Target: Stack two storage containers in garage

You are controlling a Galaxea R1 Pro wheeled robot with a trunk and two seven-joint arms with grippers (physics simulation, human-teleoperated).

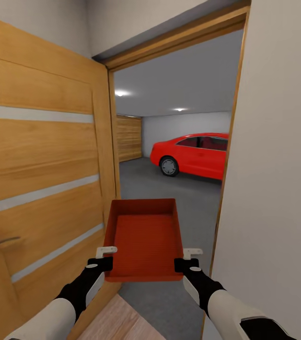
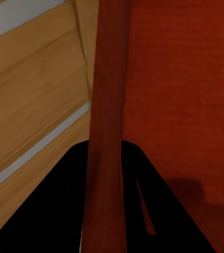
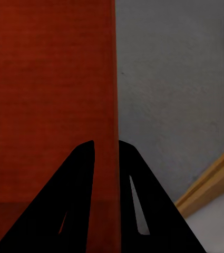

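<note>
I hold one orange-red storage container [image 1: 145,236] in front of me, level, in the doorway to the garage. My left gripper [image 1: 104,257] is shut on its left wall near the front corner, and my right gripper [image 1: 187,259] is shut on its right wall. In the left wrist view the container wall [image 2: 107,105] runs between the black fingers [image 2: 64,205]. The right wrist view has the container wall [image 3: 113,95] pinched between the fingers [image 3: 75,200], with grey garage floor [image 3: 175,105] beyond. The container is empty.
An open orange-wood door [image 1: 42,174] with glass slits stands close on my left. A white wall [image 1: 278,179] and the door frame [image 1: 228,156] are close on my right. Beyond lie the grey garage floor [image 1: 179,189], a red car [image 1: 195,155] and a wooden panelled door [image 1: 129,138].
</note>
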